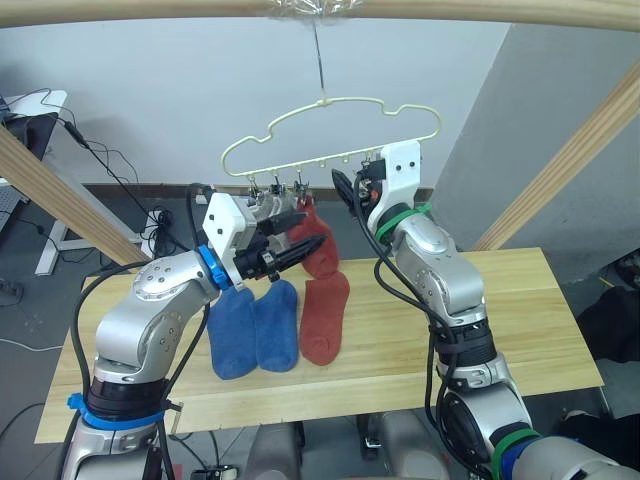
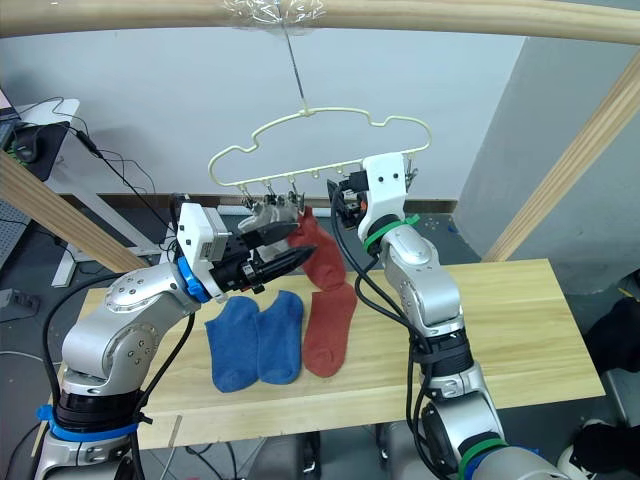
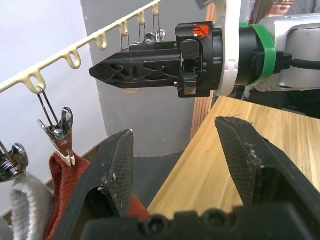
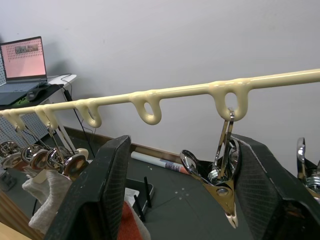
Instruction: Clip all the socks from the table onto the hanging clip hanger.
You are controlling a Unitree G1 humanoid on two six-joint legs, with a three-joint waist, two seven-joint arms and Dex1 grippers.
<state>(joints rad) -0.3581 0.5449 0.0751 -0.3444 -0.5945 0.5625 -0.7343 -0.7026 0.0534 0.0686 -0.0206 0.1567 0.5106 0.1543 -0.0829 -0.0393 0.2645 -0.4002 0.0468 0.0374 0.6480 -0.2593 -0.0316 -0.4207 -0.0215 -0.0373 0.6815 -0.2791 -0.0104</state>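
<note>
Hanging rust-red sock (image 1: 312, 243) (clipped), clip hanger (image 1: 330, 135), both end effectors open

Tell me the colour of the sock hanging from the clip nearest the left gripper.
Rust-red sock, clearest in the left eye view.

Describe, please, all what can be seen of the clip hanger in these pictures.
The clip hanger is a thin pale yellow-green wire frame with a wavy top, hanging by its hook from a round wooden pole above the table. Along its straight lower bar are small loops carrying shiny metal clips. Toward its left end, clips hold a rust-red sock and light grey fabric. The other clips hang free. The right pincer, open, brackets one free clip.
</note>
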